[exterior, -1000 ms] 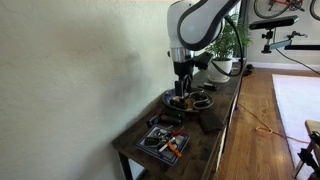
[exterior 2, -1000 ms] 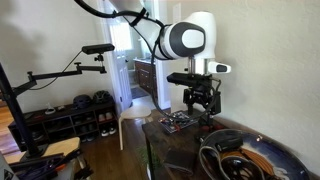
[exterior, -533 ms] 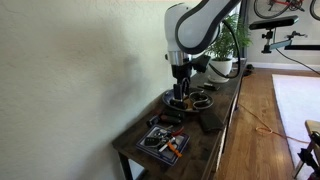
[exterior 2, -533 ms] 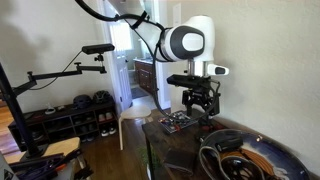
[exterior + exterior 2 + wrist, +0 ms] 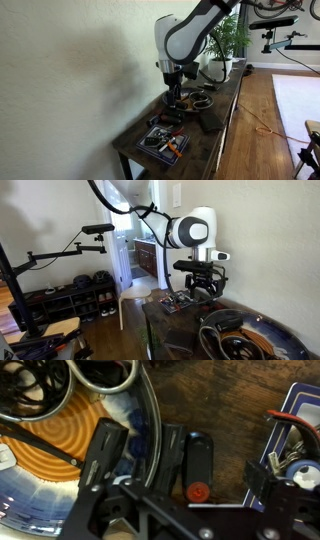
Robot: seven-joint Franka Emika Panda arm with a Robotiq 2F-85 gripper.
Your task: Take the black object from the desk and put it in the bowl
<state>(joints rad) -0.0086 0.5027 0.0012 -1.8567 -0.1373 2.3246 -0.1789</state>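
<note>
As the arm [image 5: 188, 35] is swung off the bowl [image 5: 148, 415] toward the tabletop's [image 5: 235, 405] wall edge, the tool [image 5: 185, 465] is brought over the black object [image 5: 192, 455].
The tool is held wide open, with nothing gripped; the black object is seen lying on the tabletop just beside the bowl's rim. A descent and closure are judged to be next.

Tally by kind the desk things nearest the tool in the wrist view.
Orange-and-blue bowl: 1
Black object with a red button: 1
Blue-edged tray: 1
Total: 3 (things cut off at the top edge of the wrist view are not counted)
</note>
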